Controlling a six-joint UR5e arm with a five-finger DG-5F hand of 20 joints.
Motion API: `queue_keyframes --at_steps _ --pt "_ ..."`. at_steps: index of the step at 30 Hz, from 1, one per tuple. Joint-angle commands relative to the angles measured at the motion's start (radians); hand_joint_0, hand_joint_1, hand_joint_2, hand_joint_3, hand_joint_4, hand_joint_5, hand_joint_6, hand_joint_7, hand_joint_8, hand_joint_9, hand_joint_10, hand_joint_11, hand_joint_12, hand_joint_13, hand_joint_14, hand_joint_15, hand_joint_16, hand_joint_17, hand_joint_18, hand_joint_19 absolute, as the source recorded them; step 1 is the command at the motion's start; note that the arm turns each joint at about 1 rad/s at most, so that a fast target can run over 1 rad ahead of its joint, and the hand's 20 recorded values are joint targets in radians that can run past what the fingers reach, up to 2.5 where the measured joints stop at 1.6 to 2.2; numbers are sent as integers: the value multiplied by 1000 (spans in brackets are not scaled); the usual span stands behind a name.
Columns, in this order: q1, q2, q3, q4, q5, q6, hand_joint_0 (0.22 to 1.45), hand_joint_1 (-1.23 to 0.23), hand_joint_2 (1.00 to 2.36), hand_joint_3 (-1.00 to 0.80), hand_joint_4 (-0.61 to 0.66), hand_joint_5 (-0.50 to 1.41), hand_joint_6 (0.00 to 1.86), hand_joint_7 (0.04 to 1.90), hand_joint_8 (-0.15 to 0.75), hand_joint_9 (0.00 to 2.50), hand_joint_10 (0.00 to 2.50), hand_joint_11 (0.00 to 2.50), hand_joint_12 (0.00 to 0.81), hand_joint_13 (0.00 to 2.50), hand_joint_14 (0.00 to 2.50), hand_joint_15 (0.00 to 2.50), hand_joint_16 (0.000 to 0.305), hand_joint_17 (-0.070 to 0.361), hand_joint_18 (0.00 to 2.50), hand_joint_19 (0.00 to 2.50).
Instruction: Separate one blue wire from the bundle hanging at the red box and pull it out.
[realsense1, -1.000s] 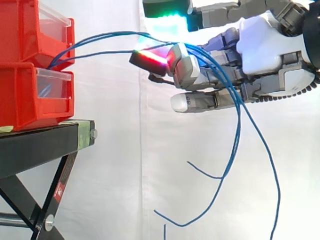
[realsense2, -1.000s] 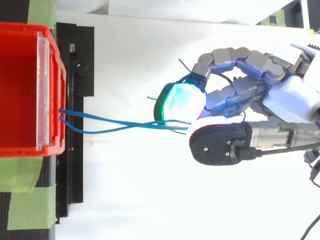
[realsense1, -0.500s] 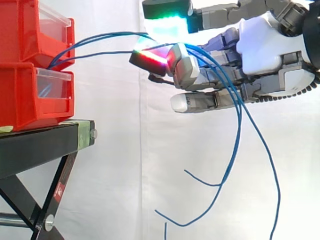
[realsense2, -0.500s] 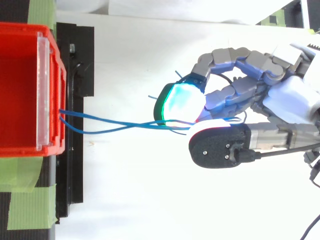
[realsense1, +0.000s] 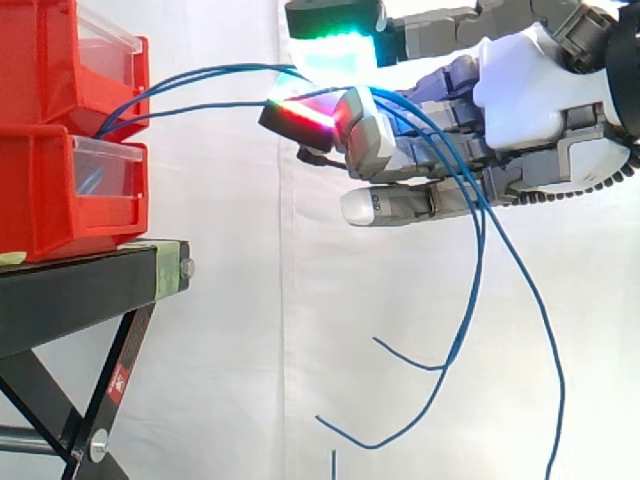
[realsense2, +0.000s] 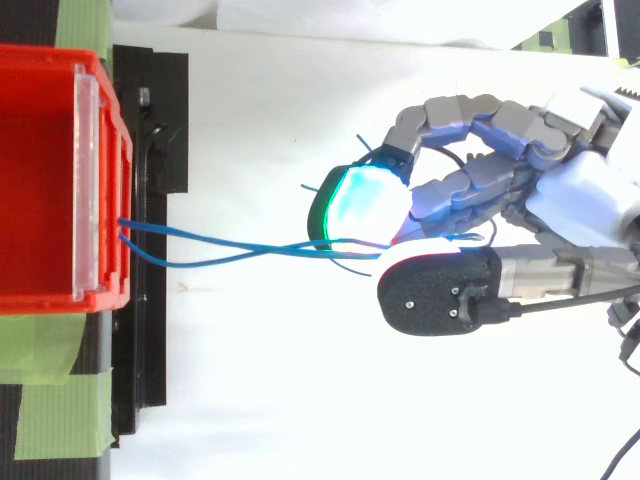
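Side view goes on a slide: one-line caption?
Robot hand, fingers curled on blue wires strung from the red bins, loose ends dangling below.

We see both views brightly, evenly lit. In the side view the white curtain (realsense1: 220, 330) is almost washed out, its folds faint grey, and the blue wires (realsense1: 480, 260) stand out plainly against it. In the top view the hand's (realsense2: 590, 200) green-rimmed pad (realsense2: 365, 205) glares to white, while the stand (realsense2: 150, 250) reads deep black.
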Motion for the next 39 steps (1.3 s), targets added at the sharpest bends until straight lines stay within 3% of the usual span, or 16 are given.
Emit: queue_keyframes --at_steps 1,13,27,39 --pt "0 0 -1 0 1 0 696 -874 1022 -243 227 -240 880 1043 318 753 6 1547 321 1104 18 1429 33 74 679 599" --pt "0 0 1 0 -1 0 599 -745 1023 -106 214 -215 865 1099 320 863 8 1540 321 1170 17 1444 34 77 709 665" --pt "0 0 1 0 1 -1 582 -648 1015 -101 223 -193 852 1099 358 937 5 1505 379 1240 12 1420 41 93 777 632" --pt "0 0 1 0 -1 -1 581 -609 1014 -102 224 -190 849 1099 363 959 5 1506 382 1251 13 1417 42 95 785 636"
